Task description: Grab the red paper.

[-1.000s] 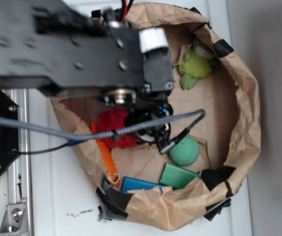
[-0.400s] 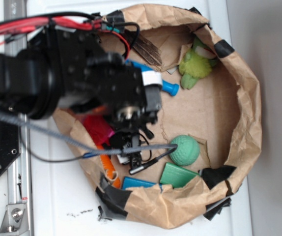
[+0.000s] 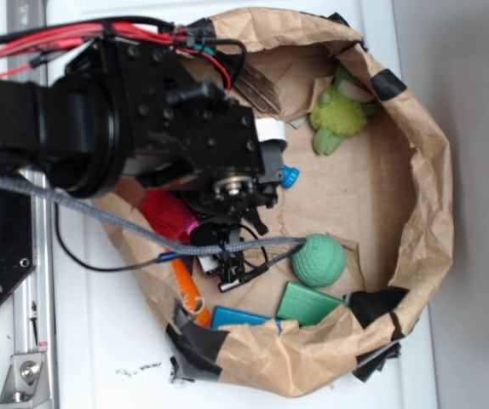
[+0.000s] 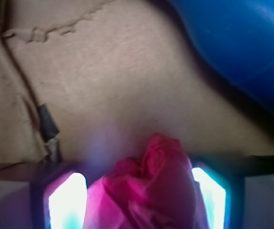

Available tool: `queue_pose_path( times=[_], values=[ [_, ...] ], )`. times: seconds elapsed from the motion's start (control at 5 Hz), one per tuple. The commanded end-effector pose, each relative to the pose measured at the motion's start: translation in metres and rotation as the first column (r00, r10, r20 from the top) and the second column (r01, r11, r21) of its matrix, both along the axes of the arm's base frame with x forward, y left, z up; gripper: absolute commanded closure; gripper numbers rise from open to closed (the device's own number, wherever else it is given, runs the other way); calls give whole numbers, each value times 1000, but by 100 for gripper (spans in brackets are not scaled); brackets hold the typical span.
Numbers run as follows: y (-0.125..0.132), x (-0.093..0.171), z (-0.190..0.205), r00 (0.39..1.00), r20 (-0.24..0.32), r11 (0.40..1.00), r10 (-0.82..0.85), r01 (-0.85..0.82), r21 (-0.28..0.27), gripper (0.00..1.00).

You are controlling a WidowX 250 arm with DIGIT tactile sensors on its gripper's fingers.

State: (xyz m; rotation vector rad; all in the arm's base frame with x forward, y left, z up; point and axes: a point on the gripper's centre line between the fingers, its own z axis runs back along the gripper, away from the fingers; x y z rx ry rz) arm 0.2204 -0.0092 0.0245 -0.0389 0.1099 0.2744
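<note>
Wrist view shows the red paper (image 4: 146, 191) bunched between the two glowing fingers (image 4: 65, 200) of the gripper (image 4: 139, 202), one finger on each side of it and both pressed against its creased sides, so the jaws are clamped on the wad. Beyond it lies the brown cardboard floor (image 4: 103, 71), and a blurred blue object (image 4: 242, 43) fills the far right corner.

In the exterior view the red paper (image 3: 166, 215) shows as a red-pink patch just under the black arm (image 3: 142, 119), on the left side of the brown paper bag (image 3: 432, 196); the gripper itself is hidden under the wrist there. A grey braided cable (image 3: 100, 217) runs across in front of the wad. Just near of it lies an orange ridged strip (image 3: 186, 290). To the right sits a green ball (image 3: 319, 260), with a green block (image 3: 308, 304) and a blue block (image 3: 240, 319) nearer along the bag's edge. A blue-tipped piece (image 3: 289, 176) sticks out beside the wrist, and a green plush toy (image 3: 340, 111) lies at the far right of the bag.
</note>
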Motion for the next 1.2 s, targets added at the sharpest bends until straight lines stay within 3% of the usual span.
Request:
queue_pose_path(
  times=[0.0,0.2,0.4,1.0],
  values=[
    [5,18,45,990,107,995,-90,84,57,100],
    [12,31,96,975,202,995,-94,84,57,100],
    [28,45,147,960,253,993,-121,120,20,100],
    [20,46,164,934,305,983,-184,169,75,100]
  ],
)
